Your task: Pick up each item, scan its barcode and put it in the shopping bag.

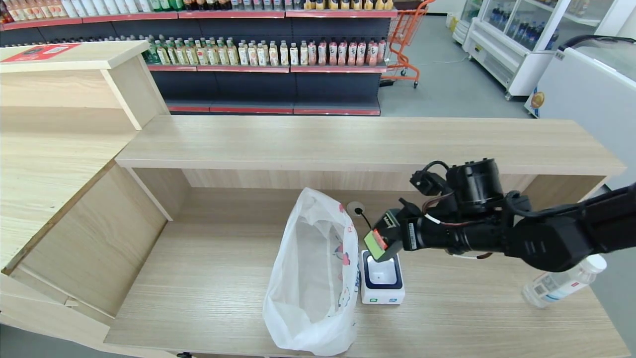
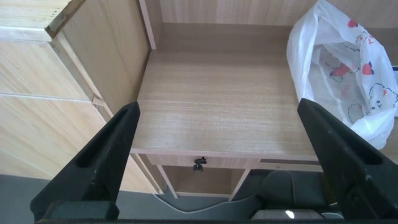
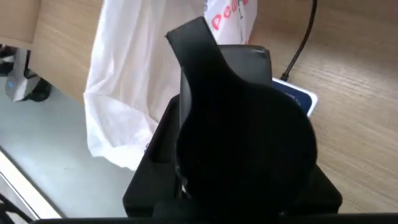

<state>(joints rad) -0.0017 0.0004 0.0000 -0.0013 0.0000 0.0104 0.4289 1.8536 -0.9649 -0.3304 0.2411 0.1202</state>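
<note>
Wooden counter point(image 1: 198, 298) — green packet point(image 1: 375, 244) clamped in right gripper point(image 1: 383, 237), above scanner point(image 1: 381, 287).

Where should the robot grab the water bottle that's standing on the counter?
The water bottle stands upright on the counter, so it is probably best gripped around the middle of its clear body, coming in from the side. There the jaws can close across its round sides; the cap end looks slimmer. The right gripper is busy, shut on a small green pack.
</note>
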